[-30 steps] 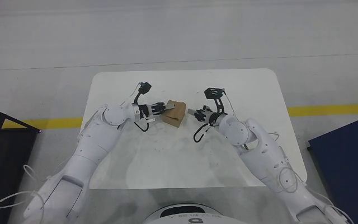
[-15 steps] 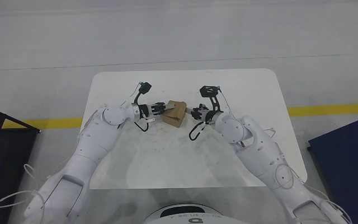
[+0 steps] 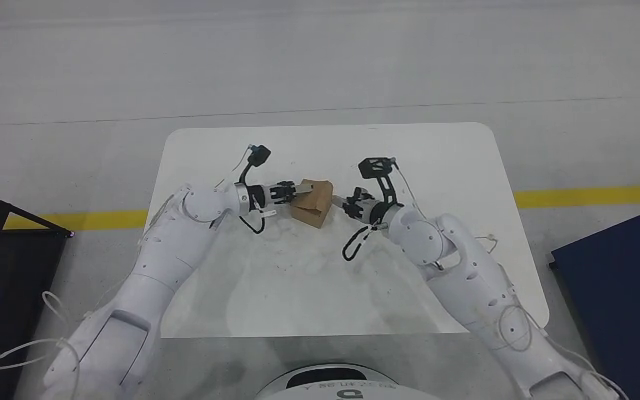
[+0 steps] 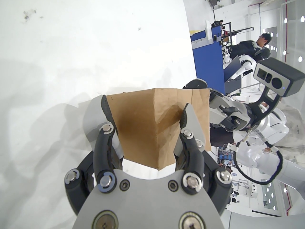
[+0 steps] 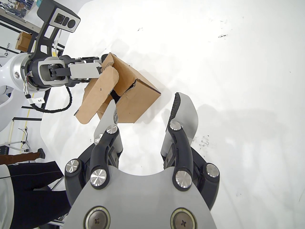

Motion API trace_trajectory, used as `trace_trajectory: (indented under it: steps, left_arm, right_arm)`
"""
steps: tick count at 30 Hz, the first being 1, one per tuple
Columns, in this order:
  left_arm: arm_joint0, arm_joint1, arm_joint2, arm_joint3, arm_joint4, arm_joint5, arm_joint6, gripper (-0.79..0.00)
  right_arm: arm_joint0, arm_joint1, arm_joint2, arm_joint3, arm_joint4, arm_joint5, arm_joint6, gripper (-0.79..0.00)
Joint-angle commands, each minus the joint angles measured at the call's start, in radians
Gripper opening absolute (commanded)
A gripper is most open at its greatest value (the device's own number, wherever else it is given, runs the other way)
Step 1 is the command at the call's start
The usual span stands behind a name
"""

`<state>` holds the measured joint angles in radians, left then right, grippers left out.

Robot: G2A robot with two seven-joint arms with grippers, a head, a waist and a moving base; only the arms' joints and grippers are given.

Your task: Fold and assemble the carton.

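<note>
Brown cardboard carton point(image 3: 314, 202) at table point(image 3: 420, 260) centre: my left gripper point(image 4: 145, 110), at its 9 o'clock, clamps a corner to steady it; my right gripper point(image 5: 144, 101), at 3 o'clock, hangs spread, likely ready for the loose flap point(image 5: 97, 96).

Robotics lab (blue partitions point(image 4: 207, 60), yellow floor line point(image 3: 580, 196)).

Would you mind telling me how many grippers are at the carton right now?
2. The left gripper is part open around the carton at one side; the right gripper is open, close to the opposite side.
</note>
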<state>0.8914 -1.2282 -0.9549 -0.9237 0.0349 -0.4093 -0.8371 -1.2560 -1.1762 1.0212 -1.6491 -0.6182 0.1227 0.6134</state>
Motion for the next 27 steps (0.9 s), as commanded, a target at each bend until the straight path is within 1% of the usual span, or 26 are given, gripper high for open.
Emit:
trace_trajectory:
  steps: [1,9,14,19,27]
  left_arm:
    - [0.001,0.000,-0.001,0.001,-0.001,0.000,0.000,-0.219]
    - [-0.001,0.000,-0.004,0.006,-0.005,-0.002,-0.003,-0.228]
    - [-0.004,-0.001,-0.005,0.011,-0.010,-0.004,-0.006,-0.228]
    - [-0.011,-0.003,-0.001,0.013,-0.009,-0.003,-0.010,-0.228]
    - [-0.016,-0.005,-0.001,0.020,-0.009,-0.010,-0.012,-0.231]
  right_arm:
    - [0.007,-0.002,-0.005,0.002,-0.002,0.000,0.002,-0.317]
    - [0.025,-0.009,-0.013,0.010,-0.011,0.012,0.006,-0.345]
    - [-0.007,-0.003,0.016,-0.023,-0.015,0.000,-0.005,-0.363]
    - [-0.025,-0.001,0.020,-0.050,-0.036,0.000,0.003,-0.360]
    - [0.009,-0.012,-0.015,-0.039,-0.052,0.004,0.024,-0.360]
